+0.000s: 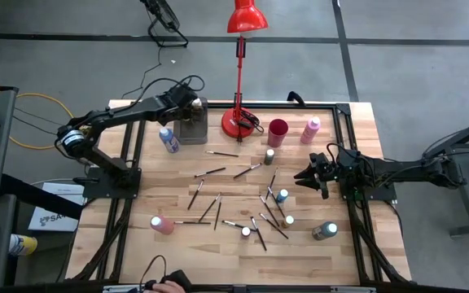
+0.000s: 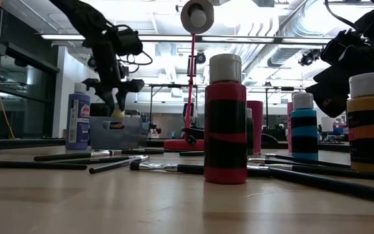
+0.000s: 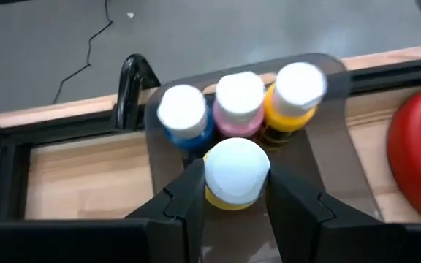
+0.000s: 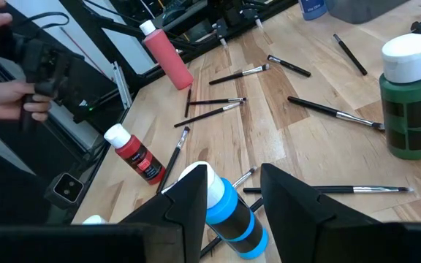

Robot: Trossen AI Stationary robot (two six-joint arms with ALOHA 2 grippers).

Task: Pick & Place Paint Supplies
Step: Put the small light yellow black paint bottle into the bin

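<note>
My left gripper (image 3: pixel 234 212) is over the translucent grey bin (image 1: pixel 192 129) at the table's far left, shut on a yellow white-capped paint bottle (image 3: pixel 236 175). Blue, pink and yellow bottles (image 3: pixel 240 102) stand upright in the bin. My right gripper (image 1: pixel 309 176) hangs open above the table's right side. A blue bottle (image 4: pixel 229 208) shows below and between its fingers, untouched. More bottles (image 1: pixel 162 225) and dark-handled brushes (image 1: pixel 218 210) lie scattered over the table's middle. My left gripper pinches the yellow bottle between its two fingers (image 3: pixel 185 208), on the white cap (image 3: pixel 225 199). The fingers come from above, pointing down. The bottle is upright, and its lower end (image 2: pixel 117 114) is about level with the bin's rim.
A red lamp (image 1: pixel 240 120) stands beside the bin, with a dark red cup (image 1: pixel 278 132) and a pink bottle (image 1: pixel 310 129) to its right. A blue-purple bottle (image 1: pixel 169 140) stands left of the bin. A person's hand (image 1: pixel 169 286) is at the near edge.
</note>
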